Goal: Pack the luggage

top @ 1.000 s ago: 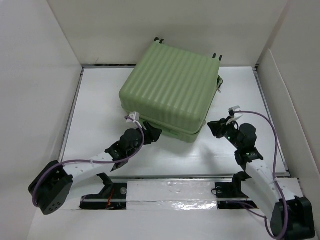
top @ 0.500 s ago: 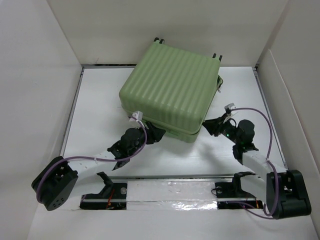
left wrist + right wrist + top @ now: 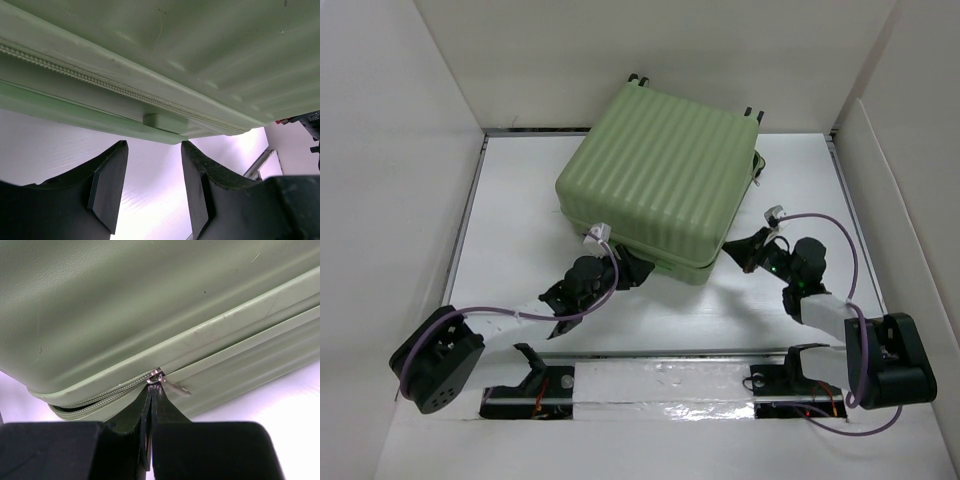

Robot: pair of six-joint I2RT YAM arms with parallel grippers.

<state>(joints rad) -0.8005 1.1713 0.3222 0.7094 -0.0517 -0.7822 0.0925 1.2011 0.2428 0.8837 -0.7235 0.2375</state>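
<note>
**Status.** The luggage (image 3: 660, 185) is lying flat on the table (image 3: 510, 210), toward the far side, with its lid down. No loose items are showing outside it, so loading is judged done. Zipping the seam is judged the step in hand. In the right wrist view, zipper teeth are showing on only 1 side of the slider (image 3: 156, 376). How much seam is left cannot be told.

**Pose.** The right gripper (image 3: 151, 392) is reaching low beside the near corner, fingers pressed together, tip at the slider. The pull tab (image 3: 178, 387) is lying free beside it. The left gripper (image 3: 153, 150) is hovering at the near left seam, fingers parted narrowly and holding nothing, facing a small green block (image 3: 165, 121).
</note>
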